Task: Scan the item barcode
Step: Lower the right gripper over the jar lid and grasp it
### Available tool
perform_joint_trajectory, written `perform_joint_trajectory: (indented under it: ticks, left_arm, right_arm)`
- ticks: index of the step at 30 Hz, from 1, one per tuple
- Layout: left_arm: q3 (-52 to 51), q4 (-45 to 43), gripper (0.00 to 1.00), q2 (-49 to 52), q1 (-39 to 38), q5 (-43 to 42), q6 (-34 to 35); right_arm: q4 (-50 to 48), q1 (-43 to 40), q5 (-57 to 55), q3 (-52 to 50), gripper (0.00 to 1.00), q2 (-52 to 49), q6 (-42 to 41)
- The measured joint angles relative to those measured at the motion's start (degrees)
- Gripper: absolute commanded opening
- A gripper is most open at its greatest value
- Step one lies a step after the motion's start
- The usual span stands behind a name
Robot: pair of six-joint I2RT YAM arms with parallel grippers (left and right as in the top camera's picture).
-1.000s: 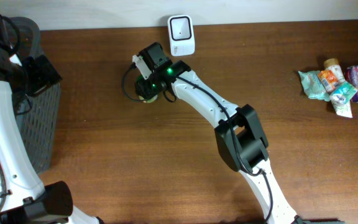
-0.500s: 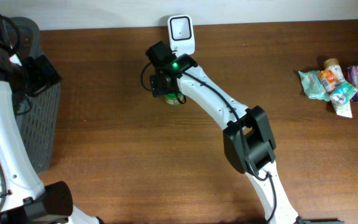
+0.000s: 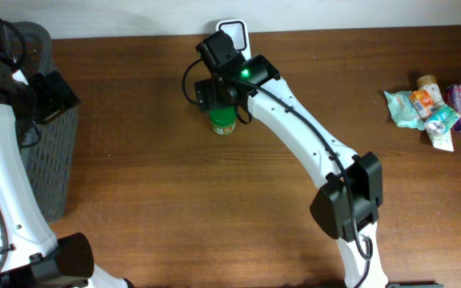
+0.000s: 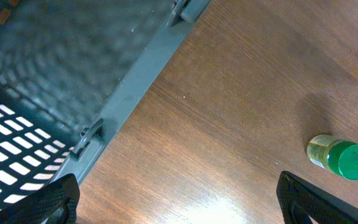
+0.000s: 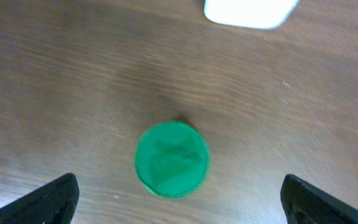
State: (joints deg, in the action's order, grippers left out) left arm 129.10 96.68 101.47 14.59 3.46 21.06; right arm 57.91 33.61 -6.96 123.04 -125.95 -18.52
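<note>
Item: green-capped bottle [image 5: 171, 159], upright on table [image 3: 134, 200] just beside white scanner [image 5: 250, 12] | right gripper [image 5: 180, 200]: fingers wide, empty, directly above cap | left gripper [image 4: 179, 202]: wide, empty, by basket [image 4: 42, 93] | status: bottle placed (barcode unseen); scan unconfirmed, regrasp likely needed.

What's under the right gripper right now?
A green-capped bottle, upright on the table, clear of the open jaws. White scanner just beyond. The bottle's label is hidden by its cap in the right wrist view.
</note>
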Motion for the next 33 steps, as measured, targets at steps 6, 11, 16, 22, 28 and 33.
perform_joint_trajectory:
  ticks: [6,11,16,22,28,33]
  left_arm:
    - [0.0,0.0,0.99,0.0,0.0,0.0,0.0]
    - [0.0,0.0,0.99,0.0,0.0,0.0,0.0]
    - [0.0,0.0,0.99,0.0,0.0,0.0,0.0]
    - [0.0,0.0,0.99,0.0,0.0,0.0,0.0]
    - [0.0,0.0,0.99,0.0,0.0,0.0,0.0]
    - [0.0,0.0,0.99,0.0,0.0,0.0,0.0]
  right_arm:
    - [-1.1,-1.7,11.2,-0.3,0.99,-6.8,8.2]
    - [-1.4,-2.4,11.3,-0.4,0.99,-8.2,6.7]
    - [-1.0,-2.7,10.0,-0.4,0.92,-8.4,-4.2]
    - [0.2,-2.7,7.8,-0.4,0.88,-8.4,-22.5]
    - [-0.5,-2.7,6.8,-0.4,0.88,-9.9,-27.9]
    - [1.5,-2.7,6.9,-0.4,0.76,-13.0,-28.4]
